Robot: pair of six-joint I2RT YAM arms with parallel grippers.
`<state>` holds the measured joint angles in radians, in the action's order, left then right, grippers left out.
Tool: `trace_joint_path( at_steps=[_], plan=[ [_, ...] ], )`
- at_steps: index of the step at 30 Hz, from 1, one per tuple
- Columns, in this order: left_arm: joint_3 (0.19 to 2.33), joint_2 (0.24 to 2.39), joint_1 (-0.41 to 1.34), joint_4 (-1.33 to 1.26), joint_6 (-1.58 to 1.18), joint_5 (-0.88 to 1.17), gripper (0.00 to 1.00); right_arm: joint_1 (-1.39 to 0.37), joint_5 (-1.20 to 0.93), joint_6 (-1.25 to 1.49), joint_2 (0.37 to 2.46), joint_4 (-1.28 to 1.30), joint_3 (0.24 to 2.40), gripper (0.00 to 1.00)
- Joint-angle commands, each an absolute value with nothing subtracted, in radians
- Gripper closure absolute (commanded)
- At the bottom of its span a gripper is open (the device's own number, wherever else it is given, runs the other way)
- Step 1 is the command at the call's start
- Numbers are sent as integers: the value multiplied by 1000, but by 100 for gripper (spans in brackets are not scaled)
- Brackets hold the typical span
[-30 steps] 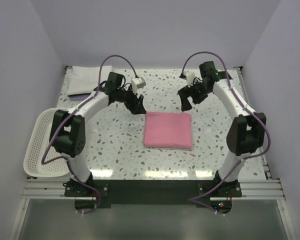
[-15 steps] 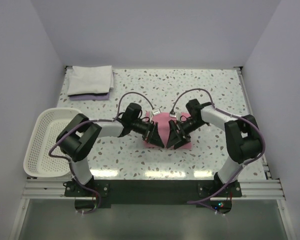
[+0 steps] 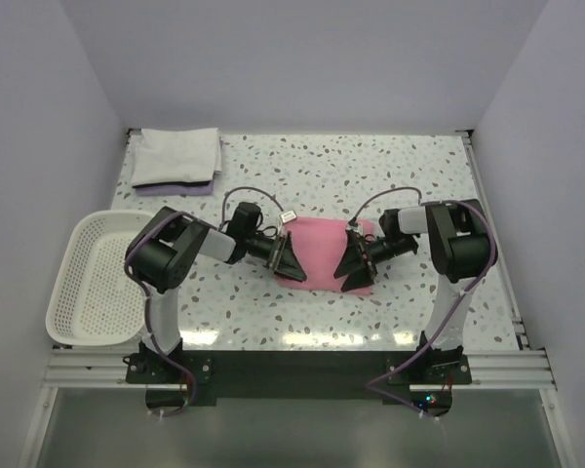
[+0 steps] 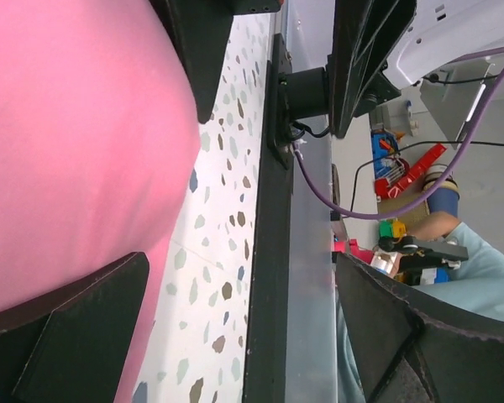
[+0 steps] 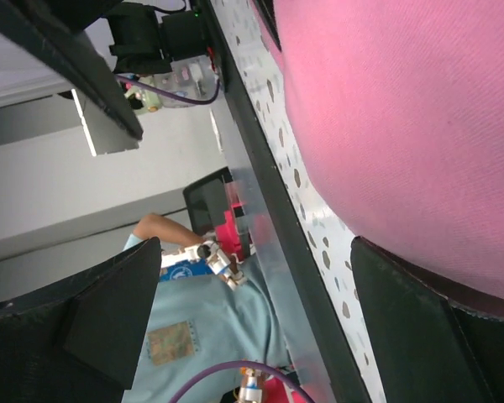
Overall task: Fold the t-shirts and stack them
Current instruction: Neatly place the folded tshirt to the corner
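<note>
The pink t-shirt (image 3: 322, 246) lies folded as a rectangle at the table's middle. My left gripper (image 3: 287, 263) lies low at its near left edge and my right gripper (image 3: 355, 271) lies low at its near right edge. In the left wrist view the pink shirt (image 4: 67, 126) fills the left, and the left gripper (image 4: 244, 336) is open wide with one finger (image 4: 67, 336) against the cloth. In the right wrist view the right gripper (image 5: 265, 327) is open wide, one finger (image 5: 437, 327) against the pink shirt (image 5: 403, 109). The white t-shirt (image 3: 178, 156) lies folded at the back left.
A white mesh basket (image 3: 70, 292) stands at the left edge of the table. The black rail of the table's near edge (image 4: 265, 252) runs close to both grippers. A person in a light blue shirt (image 5: 202, 336) is beyond that edge.
Both arms came down from the back to the pink shirt. The grippers then moved apart from its near middle toward its left and right edges.
</note>
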<state>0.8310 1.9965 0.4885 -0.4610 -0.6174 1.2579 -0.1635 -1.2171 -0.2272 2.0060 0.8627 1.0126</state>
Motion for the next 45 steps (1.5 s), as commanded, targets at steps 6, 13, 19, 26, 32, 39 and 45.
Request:
trace_joint_path(
  at_steps=[6, 13, 19, 26, 32, 39, 45],
  plan=[
    [811, 1855, 420, -72, -275, 1134, 0, -87, -1100, -339, 1918, 1105, 1115, 1],
    [974, 1735, 437, -71, -297, 1085, 0, -77, -1120, -229, 1816, 1044, 1382, 1],
    [1189, 1929, 436, -259, -434, 1014, 0, -75, -1094, -92, 2003, 864, 1509, 1],
    [1296, 2160, 391, -388, -526, 1005, 1, -45, -1022, -109, 2206, 779, 1594, 2],
    [1293, 2241, 311, -399, -560, 1008, 2, -11, -988, -146, 2310, 799, 1680, 6],
    [1351, 2018, 282, -37, -174, 892, 0, -20, -972, -190, 2165, 911, 1762, 8],
    [1176, 1651, 255, 114, -5, 535, 0, -162, -758, -270, 1886, 936, 1688, 9]
  ],
)
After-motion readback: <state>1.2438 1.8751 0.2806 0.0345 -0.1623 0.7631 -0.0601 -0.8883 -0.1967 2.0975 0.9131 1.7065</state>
